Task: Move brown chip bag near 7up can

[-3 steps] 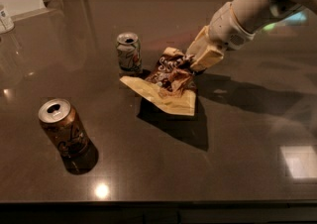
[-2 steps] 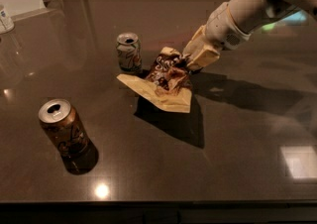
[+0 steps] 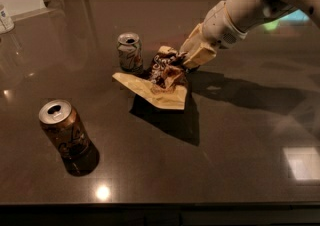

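Near left on the bench (image 3: 240, 165): brown glossy can (image 3: 64, 132), upright. Centre: brown chip bag (image 3: 161, 84), crumpled, shadow beneath. Gripper (image 3: 192, 61) at its upper right, jaws opening at the bag. Just beyond, left: 7up can (image 3: 129, 52), just beside the bag.

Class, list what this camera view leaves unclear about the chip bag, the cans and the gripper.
- Camera view: the brown chip bag is crumpled, so its lettering is unreadable.
- The bag's left edge meets the 7up can near its base; whether they touch cannot be told.
- The gripper is opening at the bag's upper right corner; its arm is cut off by the top right edge.
- The brown can has a label too blurred to read.
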`<state>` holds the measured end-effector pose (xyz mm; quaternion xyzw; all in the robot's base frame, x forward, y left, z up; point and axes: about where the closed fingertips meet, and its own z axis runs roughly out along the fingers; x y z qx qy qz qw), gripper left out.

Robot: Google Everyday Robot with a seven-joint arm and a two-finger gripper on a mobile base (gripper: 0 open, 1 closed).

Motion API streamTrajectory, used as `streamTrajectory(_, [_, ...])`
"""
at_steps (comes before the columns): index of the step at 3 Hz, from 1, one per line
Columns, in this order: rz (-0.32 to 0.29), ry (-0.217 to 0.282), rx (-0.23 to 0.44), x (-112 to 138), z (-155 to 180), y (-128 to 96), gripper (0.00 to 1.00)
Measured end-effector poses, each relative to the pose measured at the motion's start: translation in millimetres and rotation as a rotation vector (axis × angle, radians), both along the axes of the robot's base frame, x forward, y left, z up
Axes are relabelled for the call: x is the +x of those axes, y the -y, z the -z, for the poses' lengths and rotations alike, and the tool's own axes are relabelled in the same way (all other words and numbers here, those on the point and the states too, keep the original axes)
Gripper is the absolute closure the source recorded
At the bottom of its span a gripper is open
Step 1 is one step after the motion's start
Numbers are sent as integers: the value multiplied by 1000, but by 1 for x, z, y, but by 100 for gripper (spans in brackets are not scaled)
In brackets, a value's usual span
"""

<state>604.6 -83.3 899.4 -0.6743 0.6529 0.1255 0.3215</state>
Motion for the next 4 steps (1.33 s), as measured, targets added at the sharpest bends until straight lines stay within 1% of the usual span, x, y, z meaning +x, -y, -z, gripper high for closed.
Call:
streamTrajectory(1, [-6, 14, -5, 1, 1, 4, 36])
streamTrajectory(2, [-10, 12, -5, 1, 2, 2, 14])
streamTrajectory(3, [-13, 10, -4, 1, 3, 0, 0])
streamTrajectory(4, [-13, 10, -4, 1, 3, 0, 0])
